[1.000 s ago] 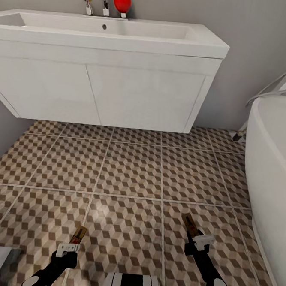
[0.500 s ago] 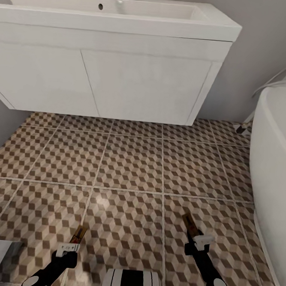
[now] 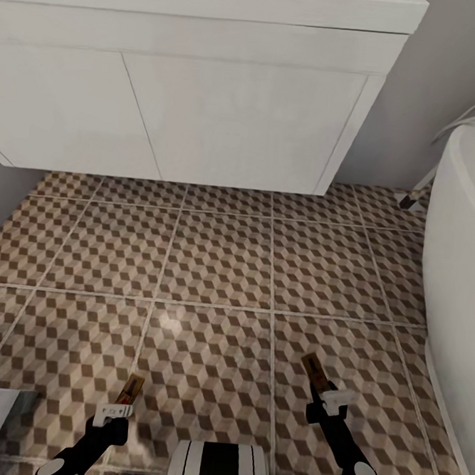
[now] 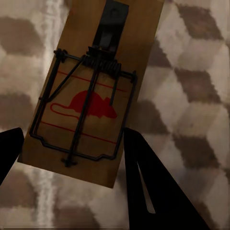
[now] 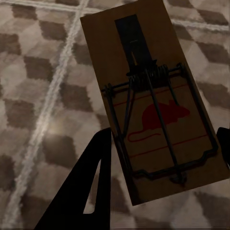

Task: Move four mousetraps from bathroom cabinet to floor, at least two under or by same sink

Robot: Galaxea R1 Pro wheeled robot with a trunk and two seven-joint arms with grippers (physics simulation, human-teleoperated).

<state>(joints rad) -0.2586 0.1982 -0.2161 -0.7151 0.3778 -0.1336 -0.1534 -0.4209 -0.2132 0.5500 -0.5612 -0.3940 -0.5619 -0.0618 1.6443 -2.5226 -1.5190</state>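
Mousetraps are in both grippers, one each, carried low over the bathroom floor [image 3: 221, 265] in front of the sink [image 3: 206, 85]. The left gripper [image 3: 118, 408] is clamped on the left mousetrap [image 3: 130, 390]; the left wrist view shows its dark fingers [image 4: 143, 177] against the long edges of the wooden board, the wire bar and red mouse print facing the camera. The right gripper [image 3: 328, 396] grips the right mousetrap [image 3: 315, 371] the same way, the board pinched between its fingers [image 5: 91, 177].

Compared with a second ago, the whole head view has slid: the basin, faucet and red item on top have dropped out of the upper edge, and the vanity front now looms larger and higher, while the arms keep their place in the picture. That reads as the robot moving closer and tilting its gaze down, not as the traps being moved. The white bathtub [image 3: 462, 284] stands to the right.

For the task this looks like the final approach: the open tiles just before and beneath the hanging vanity are coming within reach, and both traps could likely be set down there, which would satisfy the two-by-the-sink condition.
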